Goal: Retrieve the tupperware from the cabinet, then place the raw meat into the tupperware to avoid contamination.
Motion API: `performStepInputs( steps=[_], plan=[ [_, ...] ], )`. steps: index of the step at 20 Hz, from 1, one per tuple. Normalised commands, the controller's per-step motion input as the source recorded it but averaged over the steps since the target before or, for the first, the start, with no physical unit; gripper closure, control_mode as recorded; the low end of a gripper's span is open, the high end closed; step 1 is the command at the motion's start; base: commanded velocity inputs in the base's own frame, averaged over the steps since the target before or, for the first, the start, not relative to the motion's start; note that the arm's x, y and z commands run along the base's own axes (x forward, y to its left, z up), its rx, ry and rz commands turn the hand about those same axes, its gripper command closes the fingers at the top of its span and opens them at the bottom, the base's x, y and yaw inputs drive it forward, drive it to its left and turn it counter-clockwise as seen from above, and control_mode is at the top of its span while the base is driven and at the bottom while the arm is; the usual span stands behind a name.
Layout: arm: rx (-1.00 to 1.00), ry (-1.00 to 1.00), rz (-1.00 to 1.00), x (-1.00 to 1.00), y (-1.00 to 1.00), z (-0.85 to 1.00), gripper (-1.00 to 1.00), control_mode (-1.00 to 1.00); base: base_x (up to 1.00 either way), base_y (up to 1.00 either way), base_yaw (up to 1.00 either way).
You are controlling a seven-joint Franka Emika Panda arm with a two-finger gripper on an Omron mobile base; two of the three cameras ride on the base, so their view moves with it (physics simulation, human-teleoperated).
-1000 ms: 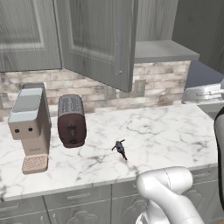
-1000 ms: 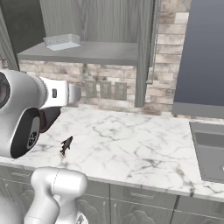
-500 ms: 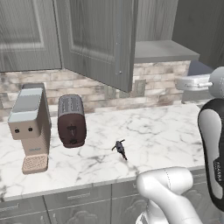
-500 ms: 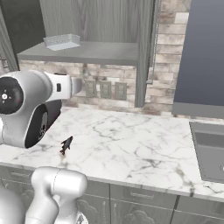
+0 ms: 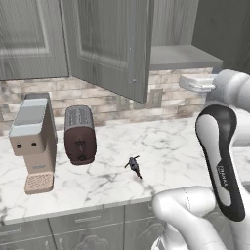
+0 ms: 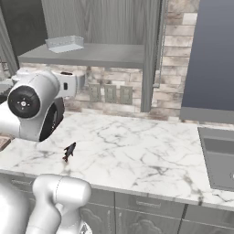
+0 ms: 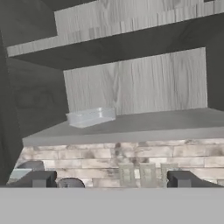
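Observation:
A clear tupperware [image 7: 91, 117] stands on the flat grey shelf of the open cabinet [image 7: 144, 127], towards the shelf's left end [image 6: 65, 44]. My gripper [image 7: 113, 180] is open and holds nothing. It faces the cabinet from some way off, just above shelf level, with the tupperware left of centre. My white hand [image 6: 71, 85] hovers above the counter, short of the brick wall. The raw meat [image 5: 133, 166], a small dark piece, lies on the marble counter [image 6: 137, 151] under the arm [image 6: 69, 151].
A beige coffee machine [image 5: 34, 141] and a dark toaster [image 5: 79, 134] stand on the counter's left part. The cabinet's left door [image 5: 107, 44] hangs open over them. Wall outlets [image 6: 109, 93] sit in the backsplash, and a sink [image 6: 221, 157] lies at the far right.
The arm has swung upward, bringing the hand up to just above shelf height in front of the cabinet. The gripper has stayed open, and the meat and tupperware have not moved.

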Motion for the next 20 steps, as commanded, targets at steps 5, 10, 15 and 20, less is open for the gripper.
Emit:
performStepInputs(
  steps=[5, 10, 15, 20],
  plan=[
    [0.11, 0.01, 0.1, 0.46, 0.2, 0.15, -1.0, -1.0, 0.0, 0.0, 0.0],
    [0.09, 0.13, 0.2, 0.21, 0.17, -0.01, -1.0, -1.0, 0.0, 0.0, 0.0],
    [0.08, 0.12, 0.24, 0.18, 0.2, -0.1, -1.0, -1.0, 0.0, 0.0, 0.0],
    [0.05, 0.02, 0.2, 0.37, 0.31, -0.08, -1.0, -1.0, 0.0, 0.0, 0.0]
  ],
)
